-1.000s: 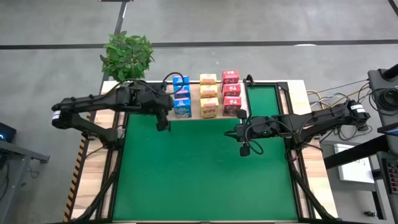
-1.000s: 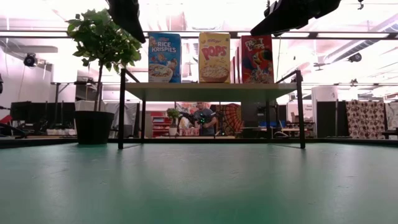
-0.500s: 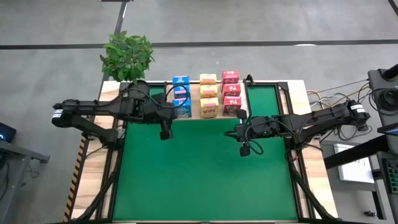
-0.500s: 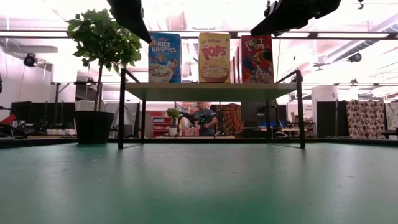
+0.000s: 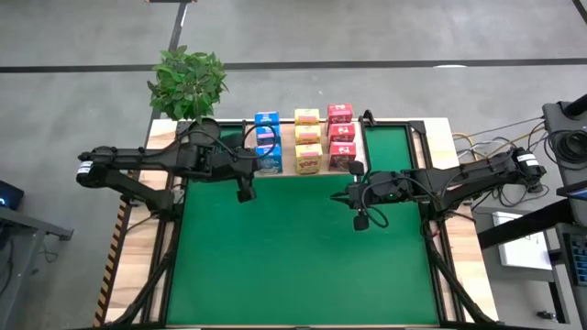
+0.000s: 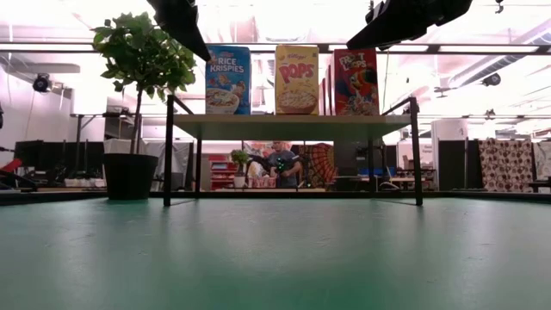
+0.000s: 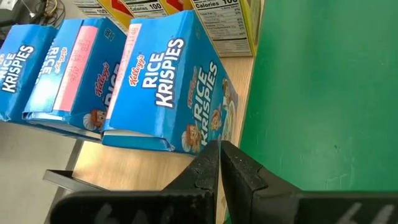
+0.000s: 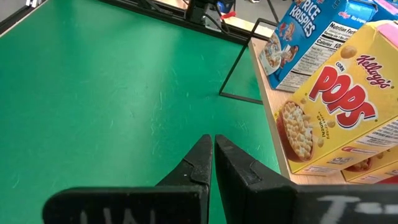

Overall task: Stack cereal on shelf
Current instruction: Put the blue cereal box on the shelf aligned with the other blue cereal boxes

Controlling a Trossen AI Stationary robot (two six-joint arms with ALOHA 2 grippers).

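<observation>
The shelf [image 6: 293,127] stands at the table's far edge, a light-wood board [image 5: 284,172] on black legs. Nine cereal boxes stand upright on it in three rows: blue [image 5: 267,142], yellow [image 5: 308,139], red [image 5: 341,136]. The low view shows the front blue [image 6: 227,79], yellow [image 6: 297,79] and red [image 6: 355,82] boxes. My left gripper [image 5: 245,192] is shut and empty, just in front of the front blue box [image 7: 168,93], above the mat. My right gripper [image 5: 347,195] is shut and empty, in front of the shelf's right end, near the yellow box [image 8: 336,112].
A potted plant [image 5: 188,81] stands at the far left corner, beside the shelf [image 6: 138,60]. A black frame [image 5: 390,151] stands to the right of the boxes. The green mat [image 5: 303,266] lies open toward the near edge. A person [image 6: 280,164] shows in the room behind.
My left gripper has drawn back from the blue boxes, toward the table's near edge and slightly right. The boxes and my right arm have kept still.
</observation>
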